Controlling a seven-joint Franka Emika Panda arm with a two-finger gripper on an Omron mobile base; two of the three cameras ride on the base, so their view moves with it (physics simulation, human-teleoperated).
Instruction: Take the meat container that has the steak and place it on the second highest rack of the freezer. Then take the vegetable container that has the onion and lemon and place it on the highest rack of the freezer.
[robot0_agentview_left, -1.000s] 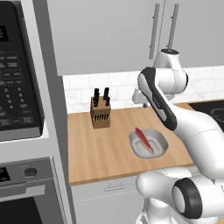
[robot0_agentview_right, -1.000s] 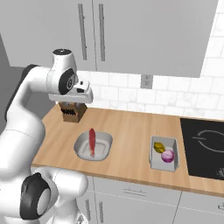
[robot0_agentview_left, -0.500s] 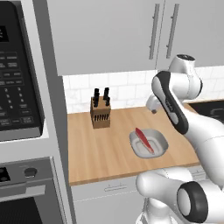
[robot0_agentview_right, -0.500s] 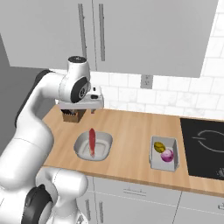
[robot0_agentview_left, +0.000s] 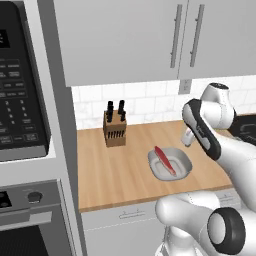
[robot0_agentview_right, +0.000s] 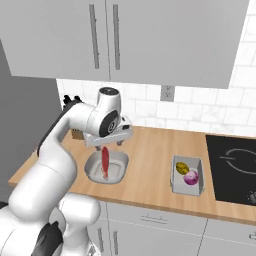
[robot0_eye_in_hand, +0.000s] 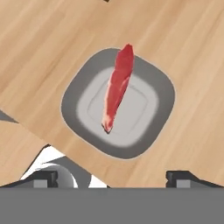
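One pincer (robot0_eye_in_hand: 112, 178) is held open above the steak (robot0_eye_in_hand: 116, 93) tray (robot0_eye_in_hand: 74, 94); next, its rim must be gripped.

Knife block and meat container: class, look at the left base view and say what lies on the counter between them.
Nothing: in the left base view only bare wooden counter lies between the knife block and the meat container holding the steak.

base views flank counter (robot0_agentview_left: 115, 170) (shared), hand view overhead
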